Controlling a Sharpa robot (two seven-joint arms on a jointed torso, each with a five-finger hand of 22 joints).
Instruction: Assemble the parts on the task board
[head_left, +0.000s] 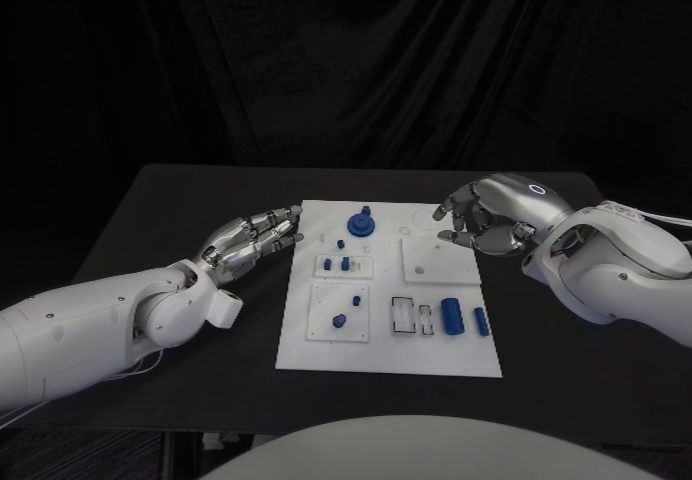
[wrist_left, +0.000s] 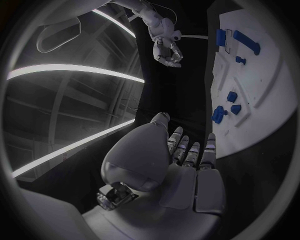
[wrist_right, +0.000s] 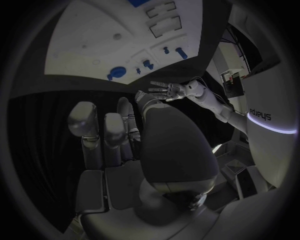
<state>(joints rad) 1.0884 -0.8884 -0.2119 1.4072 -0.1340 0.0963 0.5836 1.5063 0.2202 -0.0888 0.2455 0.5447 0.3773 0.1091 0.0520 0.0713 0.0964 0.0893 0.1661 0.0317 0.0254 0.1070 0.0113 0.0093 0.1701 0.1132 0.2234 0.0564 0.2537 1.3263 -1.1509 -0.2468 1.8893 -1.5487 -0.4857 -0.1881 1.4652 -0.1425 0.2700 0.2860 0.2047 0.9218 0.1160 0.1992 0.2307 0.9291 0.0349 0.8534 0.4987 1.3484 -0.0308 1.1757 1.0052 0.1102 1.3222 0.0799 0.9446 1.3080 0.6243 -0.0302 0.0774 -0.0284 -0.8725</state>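
Across the middle of the black table (head_left: 173, 200) lay the white task board (head_left: 389, 355), long side running away from the robot. At its left edge the left hand (head_left: 253, 238) rested with its fingers stretched out and apart, holding nothing, the fingertips (head_left: 293, 214) just beside the board's far left corner. Over the far right corner the right hand (head_left: 483, 215) hung with its fingers curled downward around nothing I could make out, well above the board. Among the parts, the largest was a round blue gear with a post (head_left: 361, 221) standing near the far edge. Next came a blue cylinder (head_left: 451, 314) lying near the right edge, with a slimmer blue bar (head_left: 480, 321) just beside it and two pale rectangular slots (head_left: 404, 315) to its left. Smaller blue pegs (head_left: 336, 265) stood on a raised square in the middle, and two more small pegs (head_left: 346, 310) sat on a second square closer to the robot.
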